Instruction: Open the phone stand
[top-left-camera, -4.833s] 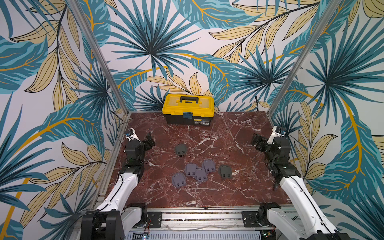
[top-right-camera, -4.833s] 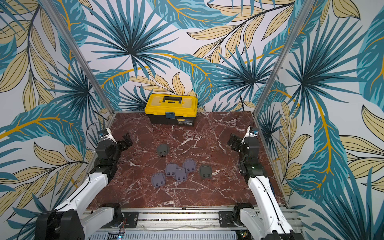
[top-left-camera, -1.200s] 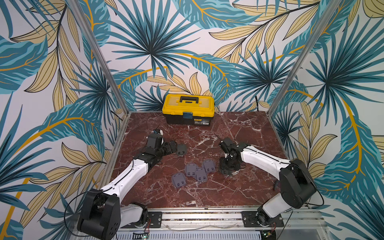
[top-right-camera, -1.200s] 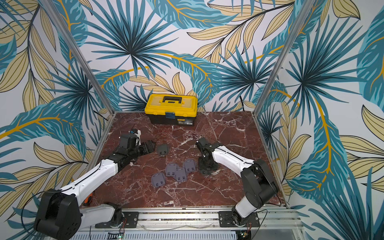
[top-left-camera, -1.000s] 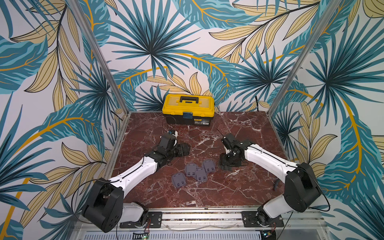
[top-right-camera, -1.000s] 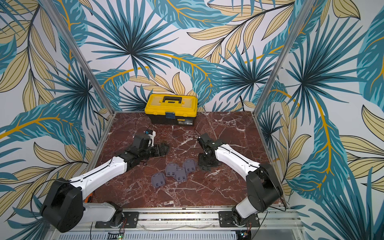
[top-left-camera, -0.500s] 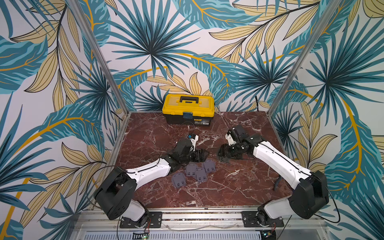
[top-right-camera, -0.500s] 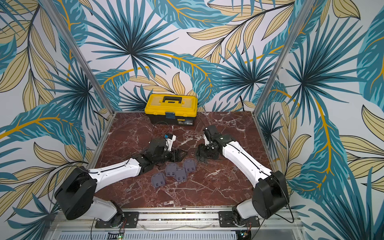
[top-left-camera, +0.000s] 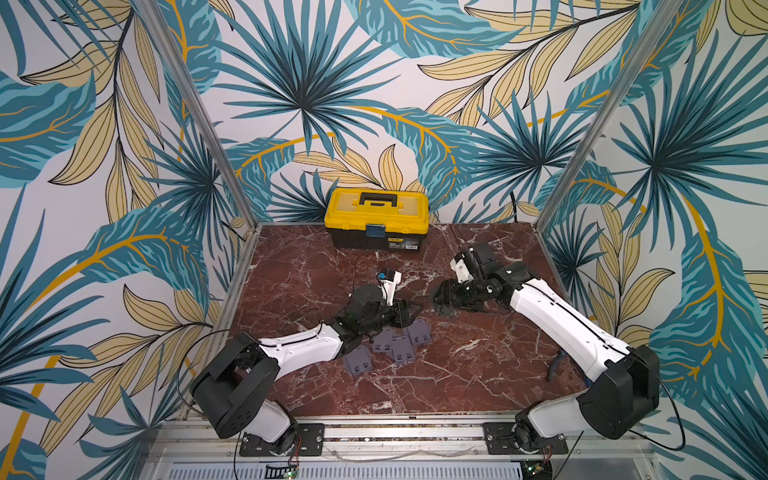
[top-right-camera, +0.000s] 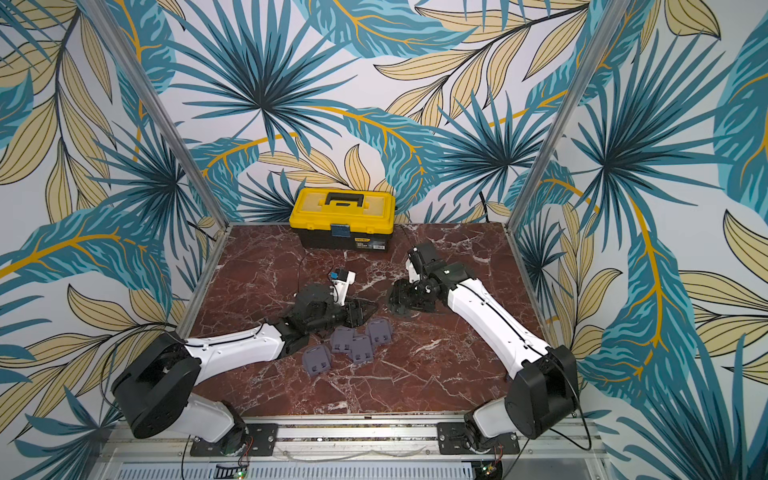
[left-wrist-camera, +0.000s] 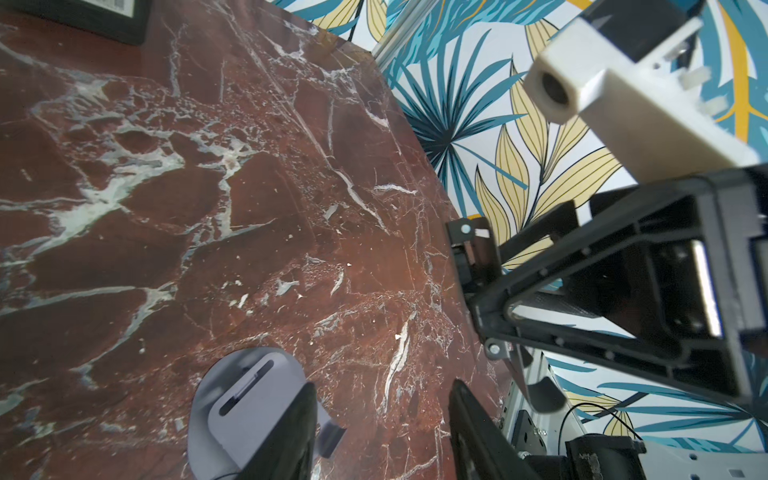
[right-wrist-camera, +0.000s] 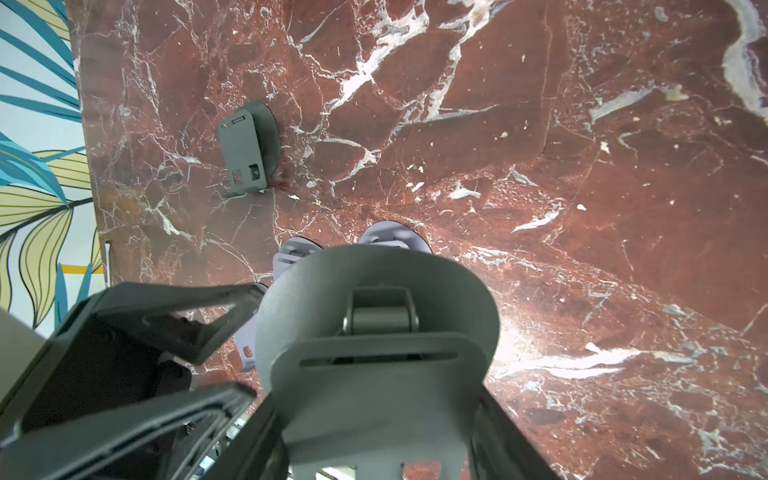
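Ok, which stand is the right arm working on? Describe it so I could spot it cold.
From the yellow toolbox at the back wall, come forward to the right gripper: the stand is clamped in it. It is dark grey and the only one held, while the four stands clustered in the middle of the table are pale lilac and lie loose.

The toolbox (top-left-camera: 376, 218) stands at the middle of the tabletop's (top-left-camera: 478, 374) back edge. Just front of centre lie four stands (top-left-camera: 399, 347), bunched and touching or nearly so (one reaches farthest toward the front left corner). A lone stand (right-wrist-camera: 245, 149) lies just behind the bunch's left end, under the left arm (top-left-camera: 299, 347) in both top views. The phone stand (right-wrist-camera: 374, 332) is right of centre, behind the bunch's right end, held in the right gripper (top-left-camera: 455, 297).
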